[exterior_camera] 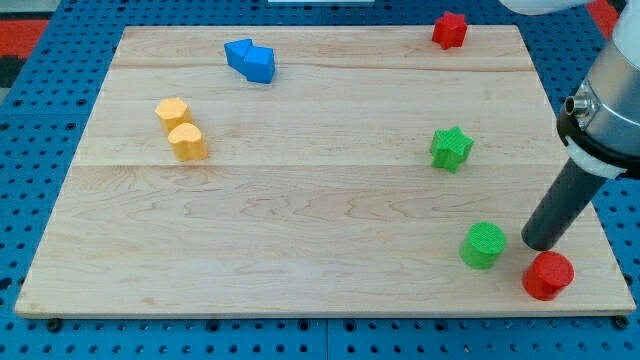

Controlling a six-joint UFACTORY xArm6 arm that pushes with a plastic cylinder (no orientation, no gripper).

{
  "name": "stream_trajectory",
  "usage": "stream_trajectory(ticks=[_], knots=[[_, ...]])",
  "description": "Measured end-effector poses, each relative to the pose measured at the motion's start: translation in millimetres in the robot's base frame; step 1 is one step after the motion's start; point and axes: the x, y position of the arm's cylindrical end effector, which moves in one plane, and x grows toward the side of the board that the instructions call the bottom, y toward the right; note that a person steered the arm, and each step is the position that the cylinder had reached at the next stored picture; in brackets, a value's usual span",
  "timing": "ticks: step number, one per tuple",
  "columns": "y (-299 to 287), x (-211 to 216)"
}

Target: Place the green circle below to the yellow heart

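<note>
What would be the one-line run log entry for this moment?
tip right of green circle, above red circle | yellow heart far left | circle not yet below heart

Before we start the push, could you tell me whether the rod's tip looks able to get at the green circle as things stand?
Probably yes: my tip sits just to the view's right of the green circle, with bare board between them; the red circle lies below that path.

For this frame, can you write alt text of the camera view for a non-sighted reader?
My tip rests on a wooden board just right of the green circle, above the red circle. The yellow heart sits far left, below a yellow hexagon.
</note>
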Motion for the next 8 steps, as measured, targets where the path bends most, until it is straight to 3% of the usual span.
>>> stream_trajectory(ticks=[2, 3, 4, 5, 6, 8], knots=[[-82.5, 5.0], [-52.8, 17.0], [-116.5, 30.4], [-175.9, 4.0], [-162.6, -32.6], [-206.7, -5.1]])
